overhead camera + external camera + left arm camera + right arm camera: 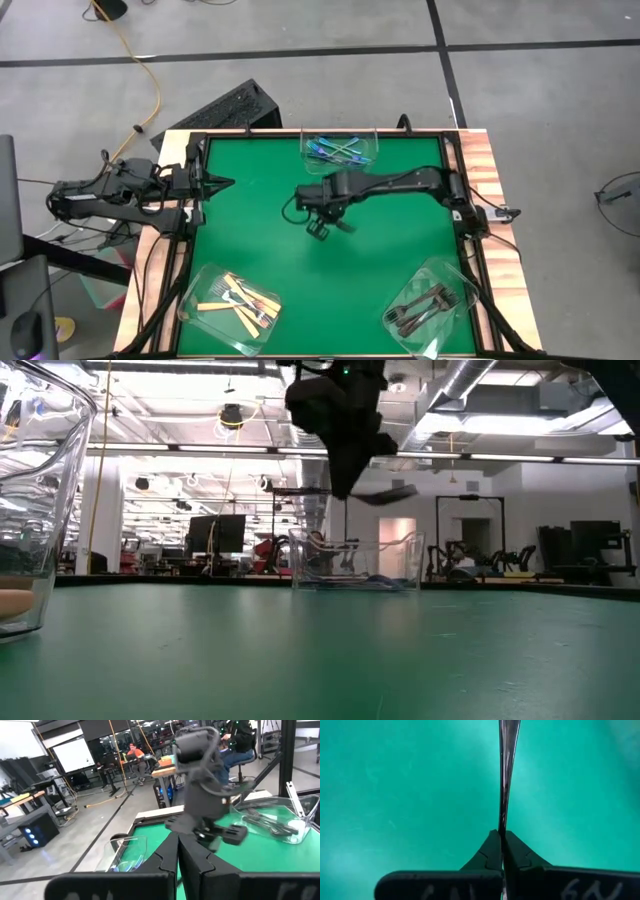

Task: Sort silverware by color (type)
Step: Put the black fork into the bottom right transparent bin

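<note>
My right gripper (320, 228) hangs over the middle of the green table, shut on a dark grey metal fork (506, 775). The low view shows the fork (386, 493) jutting out beside the gripper (342, 485), well above the mat. My left gripper (226, 183) waits at the table's left edge, shut and holding nothing; its fingers (170, 851) point across the table at the right arm. Blue-handled forks (337, 150) lie in a clear tub at the far edge. Tan-handled forks (240, 296) fill the near-left tub, and dark grey forks (420, 305) the near-right one. My right gripper pinches the dark fork's slim shaft (502, 822) between its two fingertips (491, 847), coming from above. The fork shows edge-on and runs forward out of the fingers. It is lifted clear of the table and lies roughly level in the low view.
Three clear plastic tubs stand on the mat: far middle (372, 142), near left (196, 296) and near right (455, 278). A raised black frame (190, 235) rims the table. The green mat between the tubs is open room.
</note>
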`<state>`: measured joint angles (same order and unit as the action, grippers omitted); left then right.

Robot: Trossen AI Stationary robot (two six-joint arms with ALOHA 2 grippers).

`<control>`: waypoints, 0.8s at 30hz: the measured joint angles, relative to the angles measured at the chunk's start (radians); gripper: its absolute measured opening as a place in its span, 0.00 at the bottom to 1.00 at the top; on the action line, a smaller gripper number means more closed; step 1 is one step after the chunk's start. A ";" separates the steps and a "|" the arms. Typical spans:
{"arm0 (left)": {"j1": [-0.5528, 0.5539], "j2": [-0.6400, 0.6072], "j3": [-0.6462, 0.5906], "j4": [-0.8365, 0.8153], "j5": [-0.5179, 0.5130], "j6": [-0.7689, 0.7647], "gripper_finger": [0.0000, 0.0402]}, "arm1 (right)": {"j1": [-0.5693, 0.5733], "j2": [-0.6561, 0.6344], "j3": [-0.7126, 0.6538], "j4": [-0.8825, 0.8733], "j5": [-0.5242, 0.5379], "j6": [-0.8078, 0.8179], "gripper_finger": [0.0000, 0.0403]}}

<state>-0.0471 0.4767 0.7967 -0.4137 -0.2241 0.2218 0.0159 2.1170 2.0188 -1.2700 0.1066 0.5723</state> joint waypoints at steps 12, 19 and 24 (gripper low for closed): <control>0.000 0.000 0.000 0.000 -0.001 -0.045 0.00 | -0.049 -0.068 0.217 -0.271 0.142 -0.188 0.02; 0.000 0.000 0.001 -0.007 -0.026 -0.074 0.00 | -0.065 -0.199 0.166 -0.291 0.215 -0.257 0.02; 0.000 0.000 0.001 -0.011 -0.026 -0.096 0.00 | -0.076 -0.359 0.029 -0.276 0.216 -0.279 0.02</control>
<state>-0.0467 0.4770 0.7975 -0.4244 -0.2504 0.1256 -0.0600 1.7576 2.0480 -1.5460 0.3222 0.2938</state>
